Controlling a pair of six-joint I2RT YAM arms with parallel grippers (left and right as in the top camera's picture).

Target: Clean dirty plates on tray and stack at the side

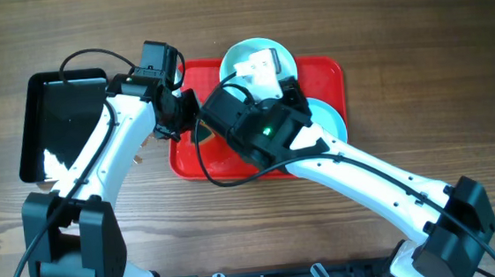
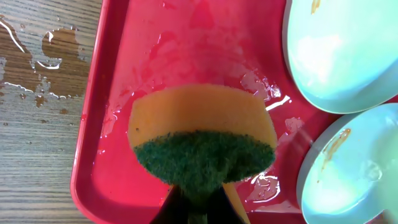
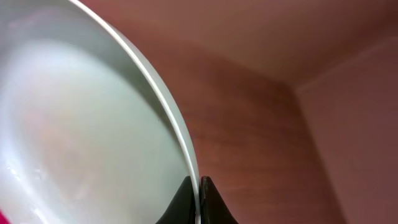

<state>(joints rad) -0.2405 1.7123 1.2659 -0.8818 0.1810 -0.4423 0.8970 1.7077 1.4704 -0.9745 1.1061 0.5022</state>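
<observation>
left pincer (image 2: 193, 202) is clamped on a sponge (image 2: 199, 134) above the wet red tray (image 2: 118, 74). right pincer (image 3: 199, 198) pinches the rim of a plate (image 3: 81, 124) at the tray's 12 o'clock end. scrubbing seems in hand; next, the sponge should probably swing toward 2 o'clock onto that plate.
</observation>
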